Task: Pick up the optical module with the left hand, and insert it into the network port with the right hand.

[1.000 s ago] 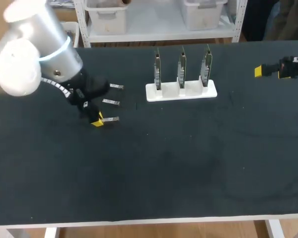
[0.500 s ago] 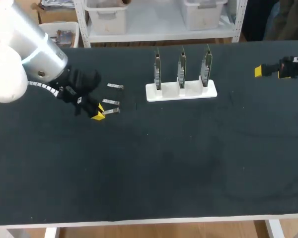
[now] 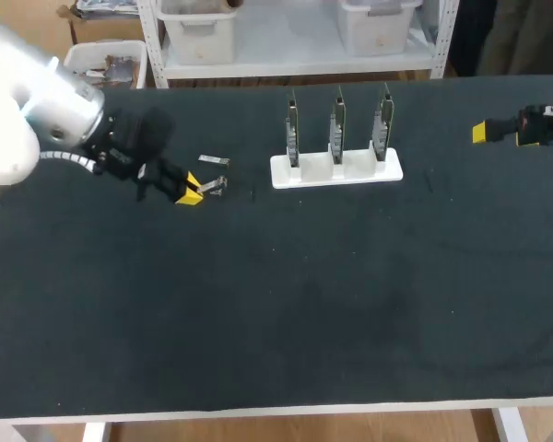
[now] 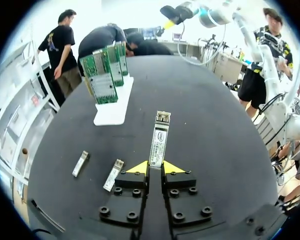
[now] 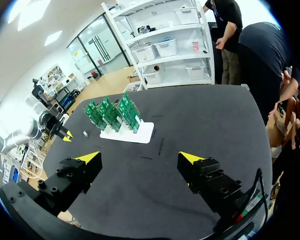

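A slim silver optical module (image 4: 158,140) sticks out ahead of my left gripper (image 4: 155,168), which is shut on its near end and holds it above the black table. From above, the left gripper (image 3: 189,192) and the held module (image 3: 214,187) hang left of the white holder (image 3: 336,171). Three upright green boards (image 3: 337,124) stand in that holder (image 4: 110,109); their ports are too small to make out. My right gripper (image 5: 140,160) is open with nothing between its fingers, and hangs at the table's far right (image 3: 484,133).
Two more silver modules (image 4: 80,163) (image 4: 113,174) lie on the table under and beside the left gripper; one shows from above (image 3: 214,160). The holder with boards (image 5: 127,131) stands well ahead of the right gripper.
My left gripper has risen and drawn toward the table's far side with the module in it, away from where it lay. The right arm has not moved.
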You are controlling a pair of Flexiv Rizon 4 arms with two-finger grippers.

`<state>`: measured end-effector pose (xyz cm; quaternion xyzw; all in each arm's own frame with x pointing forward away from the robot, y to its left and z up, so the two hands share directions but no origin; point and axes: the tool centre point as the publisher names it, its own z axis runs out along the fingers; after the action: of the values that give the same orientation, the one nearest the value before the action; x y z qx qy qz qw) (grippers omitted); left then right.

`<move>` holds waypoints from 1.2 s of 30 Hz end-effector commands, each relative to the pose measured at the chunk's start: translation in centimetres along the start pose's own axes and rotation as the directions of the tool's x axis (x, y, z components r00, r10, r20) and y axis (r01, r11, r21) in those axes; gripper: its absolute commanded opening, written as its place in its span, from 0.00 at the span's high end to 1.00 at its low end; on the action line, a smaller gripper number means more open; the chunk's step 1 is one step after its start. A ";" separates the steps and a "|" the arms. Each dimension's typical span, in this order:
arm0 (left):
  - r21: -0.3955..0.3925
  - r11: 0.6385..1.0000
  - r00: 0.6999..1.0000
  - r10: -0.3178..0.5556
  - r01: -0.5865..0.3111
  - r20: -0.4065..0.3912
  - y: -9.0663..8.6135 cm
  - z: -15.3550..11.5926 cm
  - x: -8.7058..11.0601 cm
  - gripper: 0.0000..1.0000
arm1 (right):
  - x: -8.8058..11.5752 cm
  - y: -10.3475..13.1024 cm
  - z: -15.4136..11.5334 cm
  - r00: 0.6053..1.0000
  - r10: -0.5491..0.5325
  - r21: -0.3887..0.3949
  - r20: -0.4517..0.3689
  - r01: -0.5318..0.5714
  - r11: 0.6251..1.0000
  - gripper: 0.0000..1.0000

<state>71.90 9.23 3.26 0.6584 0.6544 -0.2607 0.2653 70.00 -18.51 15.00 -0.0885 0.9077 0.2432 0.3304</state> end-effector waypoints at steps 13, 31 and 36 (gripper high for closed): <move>-0.003 1.000 0.993 0.023 -0.023 0.119 0.1 -0.3 -0.3 1.00 | 0.0 0.0 0.0 1.000 0.000 0.000 0.000 0.000 1.000 0.00; -0.018 0.999 0.985 0.033 -0.030 0.168 0.6 -0.3 -1.0 1.00 | 0.0 0.0 0.0 1.000 0.000 0.000 0.000 0.000 1.000 0.00; -0.026 0.999 0.977 0.052 -0.048 0.208 1.5 -0.5 -2.1 1.00 | 0.0 0.0 0.0 1.000 0.000 0.000 0.000 0.000 1.000 0.00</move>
<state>73.01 8.15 5.17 0.6400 0.6126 -0.3118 0.3434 70.00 -18.50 15.00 -0.0885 0.9077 0.2432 0.3304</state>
